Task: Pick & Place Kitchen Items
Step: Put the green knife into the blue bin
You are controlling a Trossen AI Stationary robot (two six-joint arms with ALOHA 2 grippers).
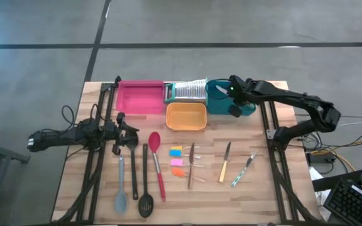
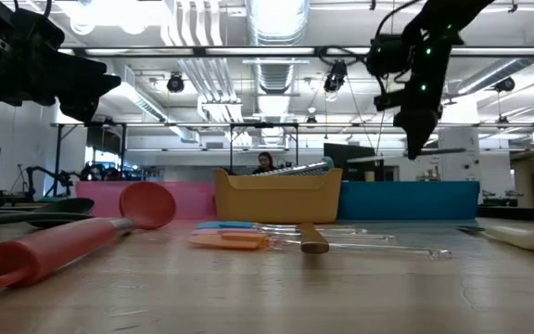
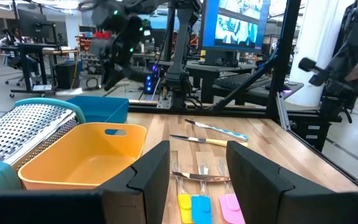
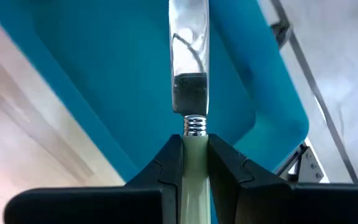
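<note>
Knife (image 4: 189, 87), cream handle, steel blade, pinched in right gripper (image 4: 194, 163) jaws above teal tray (image 4: 104, 81); left gripper (image 3: 197, 171) jaws spread.

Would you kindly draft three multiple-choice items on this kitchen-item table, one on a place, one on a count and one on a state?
1. Where does the right gripper hang?
A. over the teal tray
B. over the pink tray
C. over the red spoon

2. How many rectangular trays stand at the table's far edge?
A. two
B. three
C. five

3. What is the state of the right gripper's fingers?
A. spread wide and empty
B. shut on a knife
C. shut on a grey-blue spoon

Answers:
1 A: the high view shows it above the teal tray, and the right wrist view shows teal under the blade.
2 B: pink, orange and teal trays.
3 B: the right wrist view shows a pale handle clamped between them, blade pointing forward.

The left gripper waits open near the spoon handles.
</note>
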